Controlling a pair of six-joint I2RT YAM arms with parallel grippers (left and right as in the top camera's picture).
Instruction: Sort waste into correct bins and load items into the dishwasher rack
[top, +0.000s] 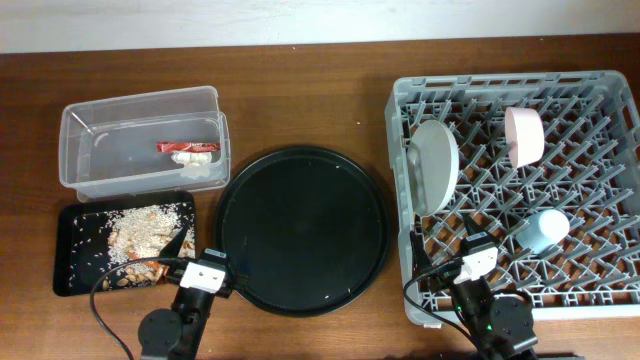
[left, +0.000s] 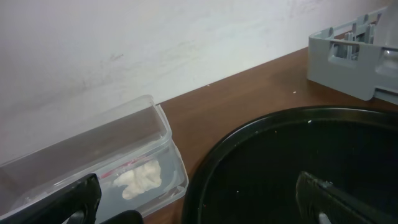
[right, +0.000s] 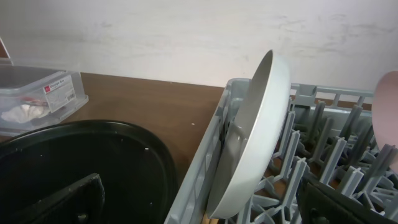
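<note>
Brown wood-grain bench (top: 300, 80) against a scuffed white wall (left: 124, 43): you are looking down on a sorting job, with both arms at the near edge.

At the far-left corner, the clear tub (top: 140, 101) holds the red wrapper (top: 185, 147) and the white tissue (top: 197, 160), the two touching. Just in front of it, at the near-left corner, the flat black tray (top: 66, 265) carries the food scraps (top: 140, 238), beige lumps amid scattered rice. The round black tray (top: 300, 230) sits mid-bench toward the front edge, between the bins and the crate.

Filling the right end, the dishwasher rack (top: 500, 85) has the plate (top: 433, 167) standing on edge just inside its left wall. The bowl (top: 524, 135) stands on edge toward the far side, and the cup (top: 541, 231) is tilted among the pegs toward the near right.

Your left gripper (top: 205, 250) hangs where the flat black tray meets the round one. It is released, fingers (left: 74, 199) spread wide, and its wrist camera looks across the round tray's rim to the tub and tissue.

Your right gripper (top: 472, 238) hovers over the rack's near-left corner. It is likewise released and spread wide, with the upright plate straight ahead in its wrist view.
</note>
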